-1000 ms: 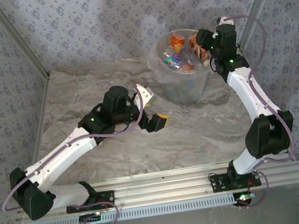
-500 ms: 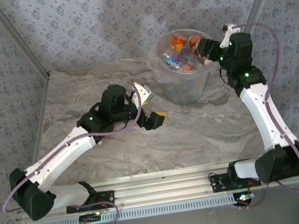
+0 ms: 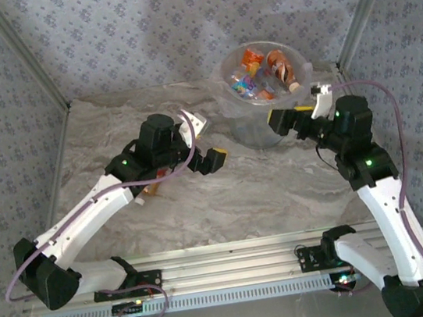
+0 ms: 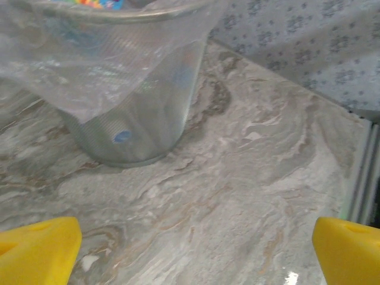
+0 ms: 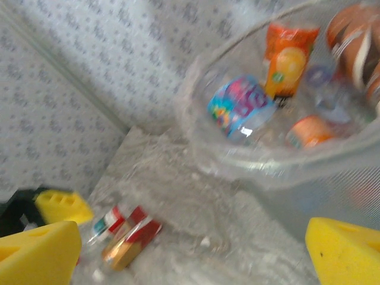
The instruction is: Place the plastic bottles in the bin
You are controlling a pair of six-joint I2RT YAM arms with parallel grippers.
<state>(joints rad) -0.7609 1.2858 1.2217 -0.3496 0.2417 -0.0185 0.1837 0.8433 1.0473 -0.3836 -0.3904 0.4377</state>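
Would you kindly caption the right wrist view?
Open right gripper facing the bottle-filled bin; two red-labelled bottles lie outside.

The right gripper [image 3: 282, 122] hangs high with its yellow-padded fingertips just beside the near wall of the bin [image 3: 250, 125], close to the lined rim. Beyond those fingertips, several plastic bottles [image 3: 283, 68] lie heaped inside, orange ones among them. The left gripper [image 3: 212, 159] points across at the right one, a bare stretch of marbled table [image 3: 279, 188] between their tips. Behind its fingers, half hidden under the left arm, two more bottles lie on the table.
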